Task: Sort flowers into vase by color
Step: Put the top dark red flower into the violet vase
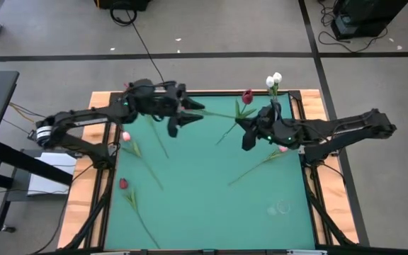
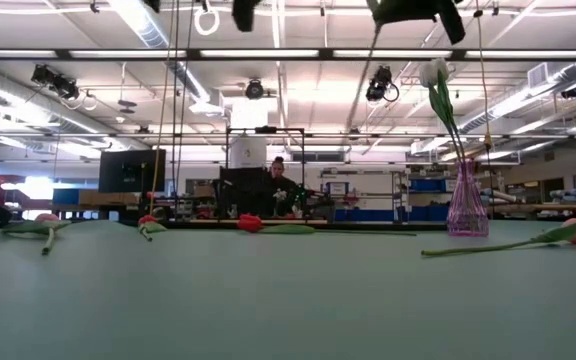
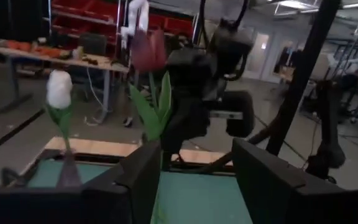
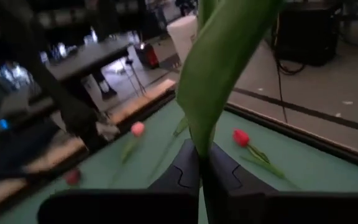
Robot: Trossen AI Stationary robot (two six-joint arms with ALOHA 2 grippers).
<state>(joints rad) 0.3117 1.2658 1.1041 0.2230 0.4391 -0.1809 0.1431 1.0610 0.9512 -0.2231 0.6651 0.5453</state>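
Clamped between right gripper's meeting fingers: dark red tulip on long green stem, upright over green mat, near purple vase holding white tulips. Left gripper alongside, fingers parted, empty. Pink tulips flat on mat. Workshop benches beyond.

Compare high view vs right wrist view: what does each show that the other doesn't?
High view only: both arms, the white flowers in the vase at the far right corner, and the left gripper open over the mat. Right wrist view only: a close-up of the right gripper with its fingers shut on a green stem. Both: the green mat with tulips lying on it, one a red tulip.
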